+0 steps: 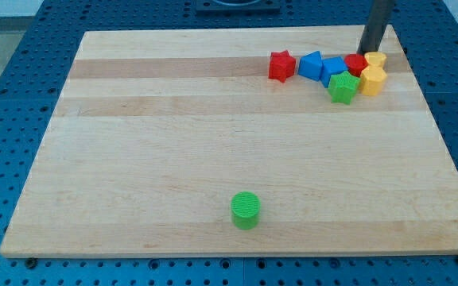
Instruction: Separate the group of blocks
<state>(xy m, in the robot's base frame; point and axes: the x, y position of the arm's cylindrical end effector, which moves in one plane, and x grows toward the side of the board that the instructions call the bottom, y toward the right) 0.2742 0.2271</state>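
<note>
Brightness: bright, even, diffuse overhead light.
Shadows: short and soft, close under green cylinder (246, 209) and the clustered blocks.
Glare: faint pale sheen across wooden surface (213, 143), none harsh.
Focus: sharp throughout; block edges slightly soft.
Distortion: mild perspective taper toward the view's top.
</note>
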